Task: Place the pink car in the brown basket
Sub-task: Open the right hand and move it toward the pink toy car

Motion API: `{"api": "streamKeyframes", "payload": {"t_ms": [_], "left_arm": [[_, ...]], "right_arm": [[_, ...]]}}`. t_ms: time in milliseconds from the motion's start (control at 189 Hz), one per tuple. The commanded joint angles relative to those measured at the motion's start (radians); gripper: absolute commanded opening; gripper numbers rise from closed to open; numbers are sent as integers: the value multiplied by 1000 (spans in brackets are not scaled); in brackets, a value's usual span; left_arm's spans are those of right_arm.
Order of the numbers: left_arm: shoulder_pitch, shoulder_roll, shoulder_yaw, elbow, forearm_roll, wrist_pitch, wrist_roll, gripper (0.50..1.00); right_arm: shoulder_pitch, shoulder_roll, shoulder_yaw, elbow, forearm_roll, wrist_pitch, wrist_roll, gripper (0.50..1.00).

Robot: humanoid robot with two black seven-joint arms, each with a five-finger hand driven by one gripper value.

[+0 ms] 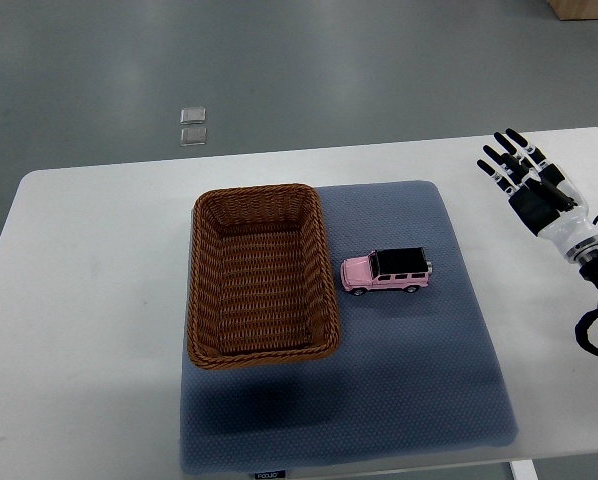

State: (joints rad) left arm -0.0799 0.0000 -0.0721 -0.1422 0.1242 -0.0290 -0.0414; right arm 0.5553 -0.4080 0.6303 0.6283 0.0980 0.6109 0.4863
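While the blue mat [399,400] lies flat on the white surface [89,300], nearest to the camera, two things sit on top of it. One is the pink car [386,271] with a black roof. It stands on its wheels in the middle of the mat, just beside the right wall of the brown basket [319,260], and its front points at that wall. Nothing is inside the basket. Farther back and off to the right, the right hand [529,180] is well apart from the car. Its fingers [504,155] are spread out straight and hold nothing.
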Motion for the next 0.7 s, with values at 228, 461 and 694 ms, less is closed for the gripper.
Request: {"api": "streamKeyframes", "payload": {"t_ms": [228, 461, 694], "left_arm": [[-1, 0, 0, -3, 0, 0, 0, 1000], [-1, 0, 2, -5, 0, 0, 0, 1000], [-1, 0, 3, -3, 0, 0, 0, 1000]], "right_arm": [[9, -5, -4, 8, -20, 0, -2, 903], [20, -11, -3, 8, -92, 0, -2, 903], [46, -11, -4, 8, -181, 0, -2, 903]]}}
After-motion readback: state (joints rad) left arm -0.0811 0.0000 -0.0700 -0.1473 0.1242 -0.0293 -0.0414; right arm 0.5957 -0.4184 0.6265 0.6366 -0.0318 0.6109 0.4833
